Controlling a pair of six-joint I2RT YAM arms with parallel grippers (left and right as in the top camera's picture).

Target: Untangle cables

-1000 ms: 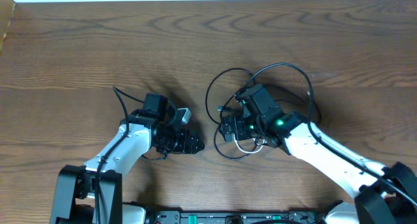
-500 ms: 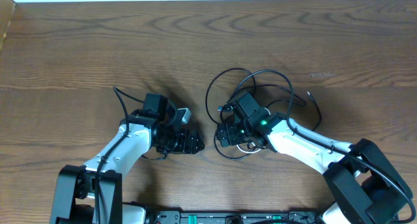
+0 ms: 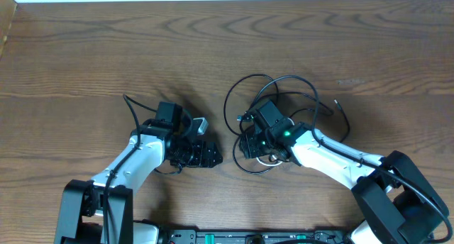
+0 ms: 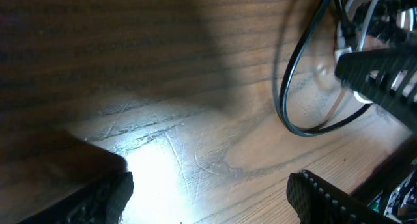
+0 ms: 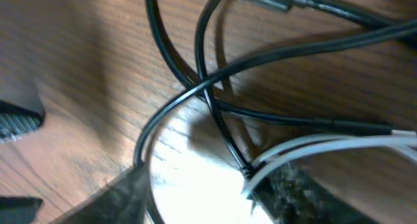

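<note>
**Q:** First, where do the cables [image 3: 291, 76] lie?

**A:** Seen from overhead, they form a loose tangle on the wooden table [image 3: 106, 52], a little right of the frame's centre. Black cords arc in overlapping loops above and to the right of the right gripper [image 3: 250, 141]. One free end trails off towards the right.

**Q:** What does the right wrist view add?

**A:** Several black cords [image 5: 205, 84] cross one another in the middle of that frame, and a plug end shows at the upper edge. A white cord [image 5: 326, 146] enters from the right edge. It meets the black ones just above the lower-right finger.

**Q:** How does the right claw stand?

**A:** Its fingers [image 5: 117, 195] appear in the lower corners of the wrist frame, apart. The crossing of cords lies in the gap between them. Whether any cord is pinched cannot be told.

**Q:** And the left gripper [image 3: 207, 156]?

**A:** It sits low on the table, left of centre in the overhead frame and near the tangle. Its claw is apart, and its wrist view shows only bare, brightly lit wood between the fingers. One black loop [image 4: 282, 103] curves through the upper right of that frame, touching neither finger.
</note>
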